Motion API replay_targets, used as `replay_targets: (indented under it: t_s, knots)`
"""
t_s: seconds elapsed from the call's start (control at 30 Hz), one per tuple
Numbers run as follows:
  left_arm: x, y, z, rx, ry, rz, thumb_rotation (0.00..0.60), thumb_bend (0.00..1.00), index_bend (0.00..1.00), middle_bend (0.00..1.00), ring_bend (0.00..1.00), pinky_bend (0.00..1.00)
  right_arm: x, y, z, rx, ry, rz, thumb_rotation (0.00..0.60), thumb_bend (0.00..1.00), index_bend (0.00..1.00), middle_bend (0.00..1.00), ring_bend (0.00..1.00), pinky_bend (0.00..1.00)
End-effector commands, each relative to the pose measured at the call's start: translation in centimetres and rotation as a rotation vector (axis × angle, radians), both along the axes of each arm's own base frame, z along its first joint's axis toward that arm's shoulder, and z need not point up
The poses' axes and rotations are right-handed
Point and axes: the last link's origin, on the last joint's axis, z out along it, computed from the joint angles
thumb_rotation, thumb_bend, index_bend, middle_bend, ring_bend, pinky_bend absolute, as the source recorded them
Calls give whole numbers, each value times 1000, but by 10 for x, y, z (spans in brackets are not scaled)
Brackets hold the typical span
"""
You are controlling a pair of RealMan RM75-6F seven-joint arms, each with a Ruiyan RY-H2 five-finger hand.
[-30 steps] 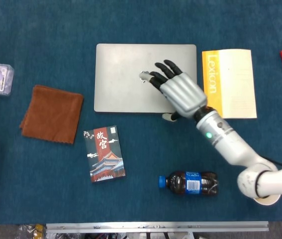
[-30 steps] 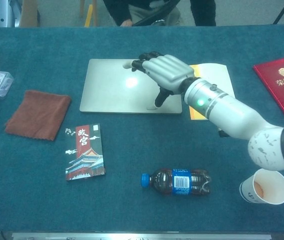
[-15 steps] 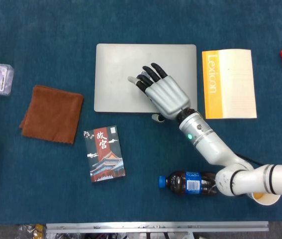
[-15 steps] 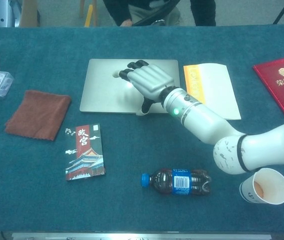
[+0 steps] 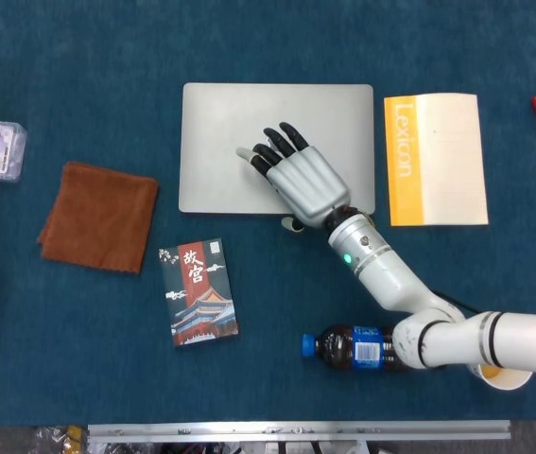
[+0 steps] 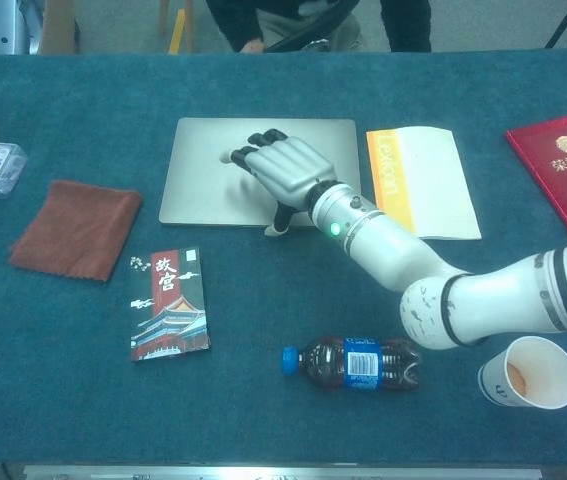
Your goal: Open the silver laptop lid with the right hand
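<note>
Silver laptop: shut flat on the blue tabletop. Right hand on the lid, fingers spread, thumb at the front edge. Next, probably: hook that edge, lift gently.

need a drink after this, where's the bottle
In the head view the bottle lies on its side near the front edge, right of the card, partly under the right arm.

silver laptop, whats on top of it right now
Only the right hand is over the closed silver laptop, fingers spread above the lid, thumb down at its front edge. The lid patch beneath the hand is hidden; actual contact is unclear.
</note>
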Motion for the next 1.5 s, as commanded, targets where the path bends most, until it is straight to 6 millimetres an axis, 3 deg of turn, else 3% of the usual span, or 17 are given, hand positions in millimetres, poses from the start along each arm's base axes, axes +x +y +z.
replay_targets:
  t_s: [0.03,0.33,0.93,1.2,1.5]
  knots:
    - [-1,1,0,0,-1,2,600,409,286,351,273,267,2,-1,-3,-1,3,0,600,13,128,195,0,33]
    - [-5,3,-2,-5,-7,5,600,409,287,351,273,267,2,-2,-8,-3,16,2,600,19,128,194,0,33]
    - [-11,4,-4,0,-17,9,600,409,287,351,273,267,1,-6,-11,-15,27,1,600,290,128,194,0,33]
    - [-14,8,-5,-2,-18,10,600,409,287,351,273,267,4,-8,-4,-35,23,16,600,355,128,195,0,33]
    - [-16,20,-15,-68,-50,11,600,409,292,357,277,268,15,-13,11,-82,8,43,600,362,125,194,0,33]
